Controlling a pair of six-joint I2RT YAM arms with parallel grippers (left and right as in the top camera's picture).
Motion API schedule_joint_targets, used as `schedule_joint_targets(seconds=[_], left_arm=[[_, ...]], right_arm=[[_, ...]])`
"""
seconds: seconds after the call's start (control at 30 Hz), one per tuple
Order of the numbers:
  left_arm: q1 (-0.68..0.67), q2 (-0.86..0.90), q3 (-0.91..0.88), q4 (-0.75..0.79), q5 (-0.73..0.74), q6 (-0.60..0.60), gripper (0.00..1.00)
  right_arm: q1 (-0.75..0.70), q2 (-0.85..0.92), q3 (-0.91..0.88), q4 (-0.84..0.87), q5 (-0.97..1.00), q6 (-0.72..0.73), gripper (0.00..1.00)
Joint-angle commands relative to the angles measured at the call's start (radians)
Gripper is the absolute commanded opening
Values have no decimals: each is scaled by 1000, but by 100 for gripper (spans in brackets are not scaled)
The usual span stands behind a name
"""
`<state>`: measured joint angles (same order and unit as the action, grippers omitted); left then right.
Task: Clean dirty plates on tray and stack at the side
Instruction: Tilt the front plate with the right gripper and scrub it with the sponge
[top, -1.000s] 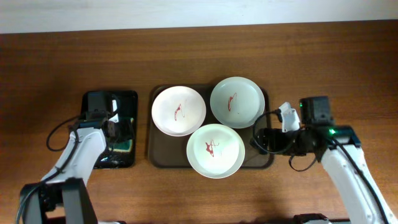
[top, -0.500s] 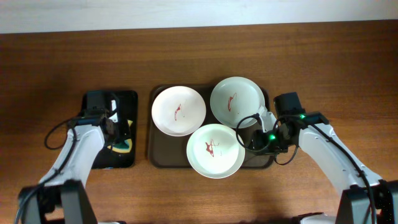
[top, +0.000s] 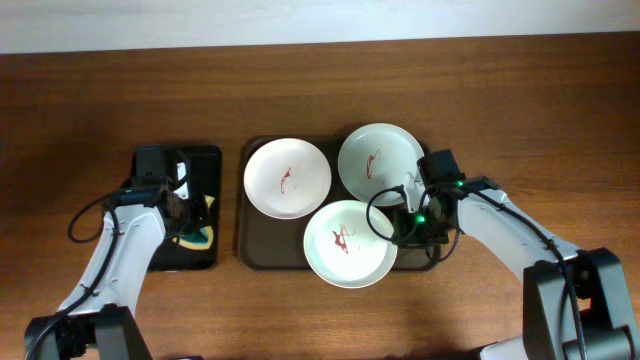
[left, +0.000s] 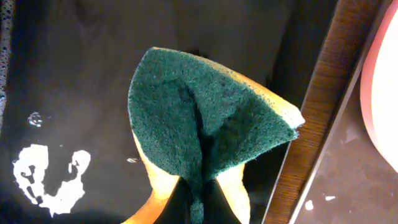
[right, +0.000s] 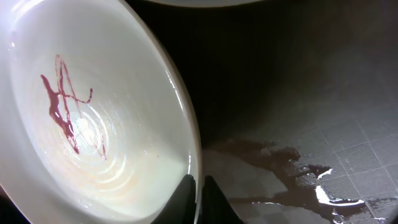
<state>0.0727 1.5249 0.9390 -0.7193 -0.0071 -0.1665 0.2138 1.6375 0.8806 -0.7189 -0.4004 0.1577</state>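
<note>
Three white plates with red smears lie on the brown tray (top: 243, 215): one at left (top: 288, 177), one at upper right (top: 380, 163), one nearest the front (top: 348, 243). My right gripper (top: 393, 228) is shut on the right rim of the front plate (right: 93, 112); in the right wrist view its fingers (right: 198, 202) pinch that rim from both sides. Over the black tray (top: 205, 160), my left gripper (top: 190, 232) is shut on a green-and-yellow sponge (left: 199, 124), which is folded between its fingers (left: 196, 205).
A wet patch glistens on the brown tray floor (right: 292, 168) to the right of the held plate. White foam spots (left: 50, 177) lie on the black tray. A strip of wooden table (left: 323, 112) separates the two trays.
My right gripper moved left from beside the tray to the front plate's rim and shut on it. The left gripper shut on the sponge, which now stands folded.
</note>
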Motion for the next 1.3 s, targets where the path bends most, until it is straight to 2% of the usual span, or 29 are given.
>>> schedule_joint_targets(seconds=[0.0, 0.3, 0.8, 0.9, 1.0, 1.1, 1.17, 1.27], left_arm=[[2, -14, 14, -1, 12, -2, 0], [2, -14, 14, -10, 19, -2, 0], [2, -14, 15, -8, 21, -2, 0], [2, -23, 61, 12, 100, 4, 0], [-15, -38, 152, 25, 188, 63, 0], [-81, -39, 207, 31, 243, 62, 0], [-148, -38, 208, 55, 372, 59, 0], [-273, -33, 207, 56, 404, -27, 0]], right_arm=[[42, 6, 10, -2, 9, 9, 8], [101, 6, 10, 26, 76, 140, 4], [101, 6, 10, 32, 76, 140, 4], [101, 6, 10, 38, 76, 140, 4], [101, 6, 10, 47, 75, 140, 4], [101, 6, 10, 47, 76, 140, 4], [101, 6, 10, 48, 76, 140, 4], [101, 6, 10, 67, 76, 140, 4]])
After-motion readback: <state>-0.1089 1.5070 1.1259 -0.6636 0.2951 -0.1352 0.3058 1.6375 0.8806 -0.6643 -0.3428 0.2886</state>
